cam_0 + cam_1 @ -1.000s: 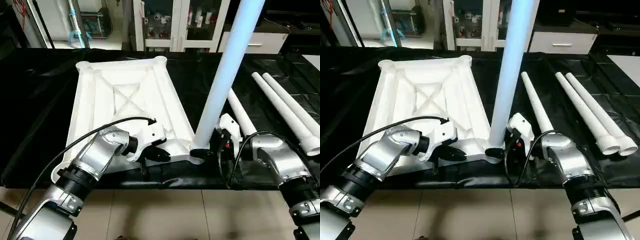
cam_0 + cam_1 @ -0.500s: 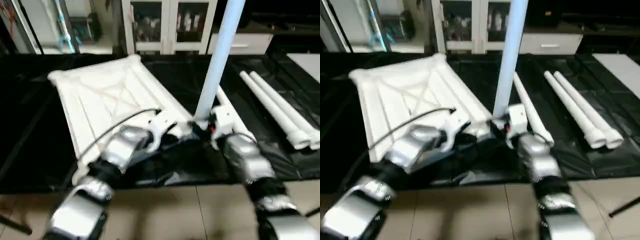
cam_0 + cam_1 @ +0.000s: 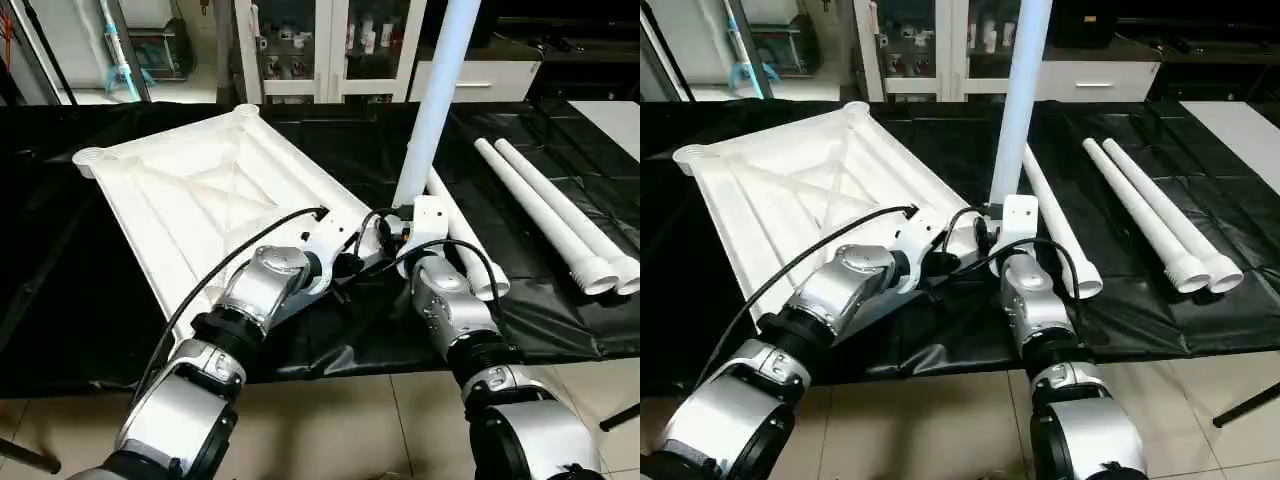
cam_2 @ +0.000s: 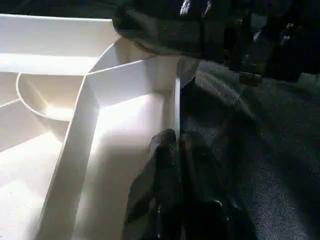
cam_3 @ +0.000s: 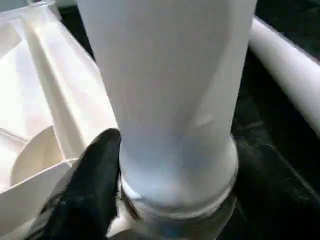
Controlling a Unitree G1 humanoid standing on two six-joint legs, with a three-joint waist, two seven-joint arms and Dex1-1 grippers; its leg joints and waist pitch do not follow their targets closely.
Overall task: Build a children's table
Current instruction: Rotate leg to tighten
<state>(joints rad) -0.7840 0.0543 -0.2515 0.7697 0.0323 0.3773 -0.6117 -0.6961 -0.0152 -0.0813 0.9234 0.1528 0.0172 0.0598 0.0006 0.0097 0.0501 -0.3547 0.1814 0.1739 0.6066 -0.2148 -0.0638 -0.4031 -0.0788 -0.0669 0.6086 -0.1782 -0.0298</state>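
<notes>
The children's table top (image 3: pixel 200 190) lies underside up and askew on the black-draped work table. One white leg (image 3: pixel 432 110) stands upright in its near right corner socket. My right gripper (image 3: pixel 398 228) is shut around that leg's flared base (image 5: pixel 175 165), with one black finger (image 5: pixel 92 185) pressed against its side. Just left of it, my left gripper (image 3: pixel 348 266) is shut on the top's thin near rim (image 4: pixel 176 100), a fingertip (image 4: pixel 162 150) on the inner side. One loose leg (image 3: pixel 462 240) lies beside the upright one, and two more (image 3: pixel 545 205) lie further right.
The black cloth (image 3: pixel 560 320) ends at the work table's front edge, close below both grippers, with tiled floor (image 3: pixel 350 420) beneath. Glass-door cabinets (image 3: pixel 330 50) stand behind the table. A black cable (image 3: pixel 230 275) loops over my left forearm.
The camera has swung. Relative to the loose legs, the top's far end now lies further left. Both grippers have stayed at the near right corner.
</notes>
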